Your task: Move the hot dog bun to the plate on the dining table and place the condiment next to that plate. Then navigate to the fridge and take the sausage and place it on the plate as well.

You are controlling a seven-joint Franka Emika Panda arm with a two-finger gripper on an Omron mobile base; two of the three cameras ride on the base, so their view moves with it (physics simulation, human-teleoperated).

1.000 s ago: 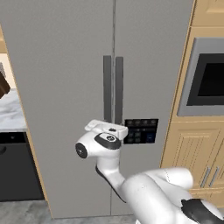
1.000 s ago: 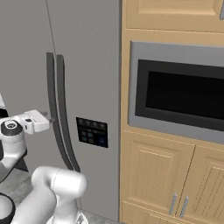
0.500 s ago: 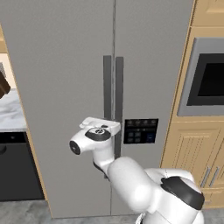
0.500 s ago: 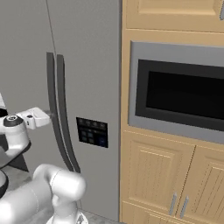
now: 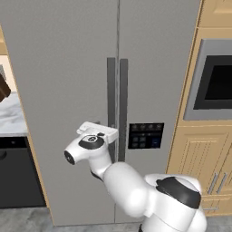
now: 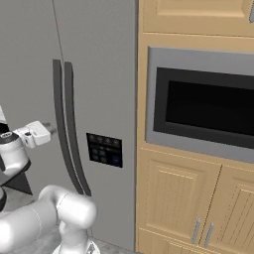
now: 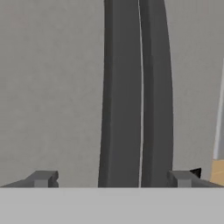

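My jaws (image 7: 111, 178) stand spread wide with nothing between them, one fingertip (image 7: 41, 178) on each side of the pair of handles. I am parked in front of the fridge (image 5: 68, 68), grey, both doors closed. To its right I see the wooden oven cabinet (image 6: 198, 198) with a built-in microwave (image 6: 206, 106). The two dark vertical door handles (image 5: 117, 104) run side by side along the door seam, and my hand (image 5: 97, 133) sits just in front of their lower part. A small dark control panel (image 5: 145, 135) sits on the right door. I cannot see the sausage with the doors closed.
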